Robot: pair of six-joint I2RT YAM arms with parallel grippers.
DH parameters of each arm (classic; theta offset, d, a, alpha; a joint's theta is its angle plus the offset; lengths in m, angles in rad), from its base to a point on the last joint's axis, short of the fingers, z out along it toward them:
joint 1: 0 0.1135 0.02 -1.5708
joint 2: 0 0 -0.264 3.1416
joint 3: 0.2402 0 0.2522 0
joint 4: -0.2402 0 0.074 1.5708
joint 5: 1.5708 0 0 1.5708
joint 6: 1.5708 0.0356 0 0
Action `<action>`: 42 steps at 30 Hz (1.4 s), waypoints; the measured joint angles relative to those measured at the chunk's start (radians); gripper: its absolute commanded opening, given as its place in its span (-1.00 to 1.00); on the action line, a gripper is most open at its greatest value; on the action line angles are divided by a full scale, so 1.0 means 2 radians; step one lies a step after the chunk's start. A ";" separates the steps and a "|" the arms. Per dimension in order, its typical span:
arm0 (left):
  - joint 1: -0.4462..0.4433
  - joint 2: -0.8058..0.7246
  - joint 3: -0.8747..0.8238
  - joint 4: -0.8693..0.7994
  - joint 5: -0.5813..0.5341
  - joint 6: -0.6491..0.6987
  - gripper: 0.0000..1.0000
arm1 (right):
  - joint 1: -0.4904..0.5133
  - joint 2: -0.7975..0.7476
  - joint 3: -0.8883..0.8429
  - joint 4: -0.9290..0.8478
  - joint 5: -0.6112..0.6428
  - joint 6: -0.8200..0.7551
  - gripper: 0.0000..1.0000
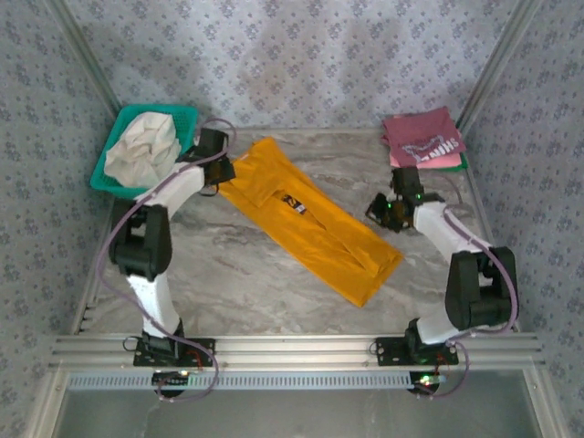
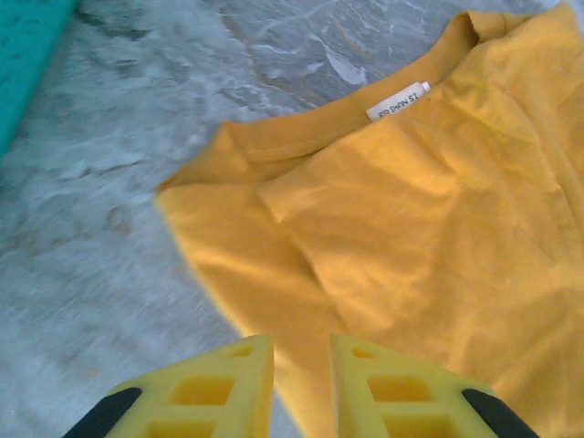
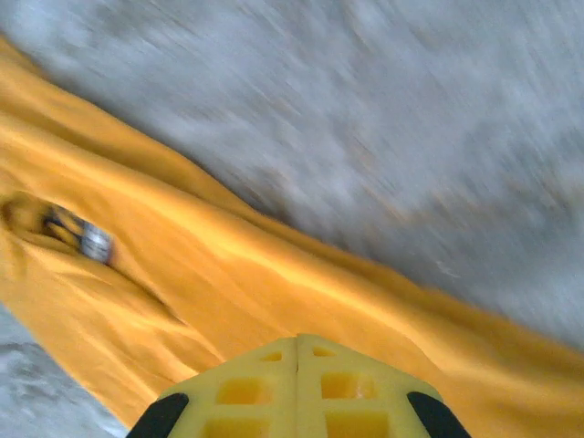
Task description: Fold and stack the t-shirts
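Mustard-yellow t-shirt point(image 1: 310, 219) folded into a long band, lying diagonally across the middle of the marbled counter point(image 1: 237, 274). Left end effector point(image 2: 301, 342) released, fingers slightly apart above the collar end. Right end effector point(image 3: 297, 339) clenched, fingers pressed together over the shirt's long edge. Maroon t-shirt point(image 1: 424, 137) stacked on pink t-shirt point(image 1: 438, 163), far right corner. Teal basket point(image 1: 187, 114) far left.

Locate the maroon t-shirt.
Top external view: the maroon t-shirt lies folded at the far-right corner of the table, atop a pink shirt, beyond the right gripper.
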 measured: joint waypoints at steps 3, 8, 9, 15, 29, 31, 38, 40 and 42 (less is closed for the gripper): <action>-0.021 -0.020 -0.024 0.007 0.003 -0.008 -0.57 | 0.003 0.068 0.091 -0.013 -0.007 -0.037 -1.00; -0.075 0.027 -0.031 0.016 0.017 -0.018 -0.60 | -0.002 0.156 0.128 -0.034 -0.013 -0.069 -1.00; -0.078 0.043 -0.028 0.015 0.021 -0.020 -0.61 | -0.004 0.167 0.127 -0.042 -0.013 -0.072 -1.00; -0.062 0.126 0.032 0.002 0.030 -0.027 -0.63 | -0.015 0.181 0.105 -0.050 -0.022 -0.079 -1.00; -0.054 0.255 0.242 -0.042 0.068 -0.025 -0.65 | -0.011 0.094 -0.057 0.004 -0.060 -0.070 -1.00; -0.054 0.284 0.293 -0.054 0.081 -0.021 -0.65 | -0.001 0.080 -0.079 0.020 -0.068 -0.058 -1.00; -0.056 0.396 0.495 -0.108 0.106 0.006 -0.63 | 0.090 0.075 -0.105 0.090 -0.084 0.004 -1.00; -0.056 0.424 0.554 -0.130 0.109 0.015 -0.56 | 0.113 0.079 -0.106 0.106 -0.088 0.022 -1.00; -0.056 0.435 0.589 -0.148 0.108 0.028 -0.46 | 0.121 0.080 -0.107 0.112 -0.092 0.033 -1.00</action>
